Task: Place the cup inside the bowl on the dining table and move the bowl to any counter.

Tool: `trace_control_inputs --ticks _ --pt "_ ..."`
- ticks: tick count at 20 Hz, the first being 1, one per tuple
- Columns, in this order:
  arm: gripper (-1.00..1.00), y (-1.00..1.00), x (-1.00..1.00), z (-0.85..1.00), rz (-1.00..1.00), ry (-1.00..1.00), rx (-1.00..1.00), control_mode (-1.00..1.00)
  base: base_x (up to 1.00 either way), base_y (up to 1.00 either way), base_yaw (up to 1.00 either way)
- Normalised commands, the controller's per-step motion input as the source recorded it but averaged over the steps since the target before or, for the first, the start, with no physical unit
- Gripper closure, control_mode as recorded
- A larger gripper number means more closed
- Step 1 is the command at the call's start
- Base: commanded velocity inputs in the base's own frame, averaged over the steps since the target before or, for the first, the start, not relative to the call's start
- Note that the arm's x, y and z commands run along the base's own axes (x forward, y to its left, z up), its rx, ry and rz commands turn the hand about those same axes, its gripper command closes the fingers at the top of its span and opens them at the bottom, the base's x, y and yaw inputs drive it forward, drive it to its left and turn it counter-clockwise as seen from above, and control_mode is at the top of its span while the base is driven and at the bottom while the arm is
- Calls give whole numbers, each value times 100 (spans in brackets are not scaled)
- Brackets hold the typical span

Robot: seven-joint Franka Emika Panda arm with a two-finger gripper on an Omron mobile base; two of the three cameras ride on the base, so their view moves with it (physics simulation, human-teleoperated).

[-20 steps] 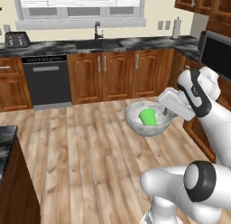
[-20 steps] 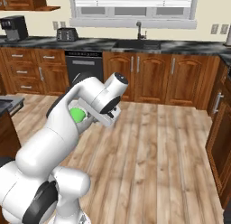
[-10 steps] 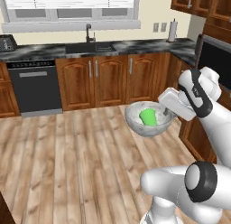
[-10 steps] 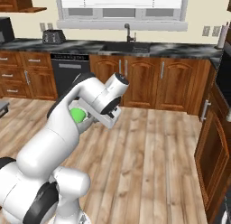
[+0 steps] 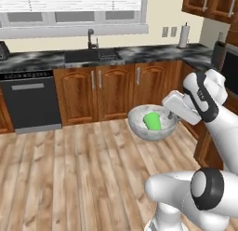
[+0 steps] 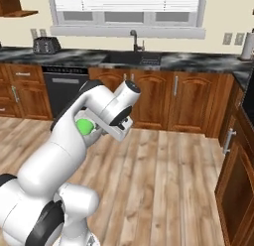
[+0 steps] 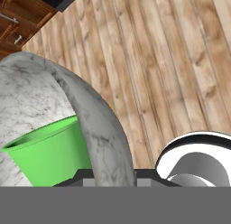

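Bowl [image 5: 152,122] with cup [image 5: 152,120] inside, rim clamped by gripper [image 5: 175,114], now faces the counter [image 5: 139,54] sink [image 5: 88,56] after the base's turn; set-down remains.

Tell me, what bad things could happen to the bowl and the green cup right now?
The bowl hangs in the air above the wood floor, pinched only at one side of its rim by the jaws, so it might tip or slip and fall. The cup sits loose inside, leaning, and could tumble out if the bowl tilts. The counter is some way ahead, so a jolt while driving could shake things.
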Motion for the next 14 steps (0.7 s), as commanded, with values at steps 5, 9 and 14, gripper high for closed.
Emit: trace_control_inputs --ticks 5,9,14 --pt "100 0 0 0 0 0 0 100 89 -35 -1" --pt "100 0 0 0 0 0 0 100 90 -37 0" --pt "100 0 0 0 0 0 0 100 92 -32 0"
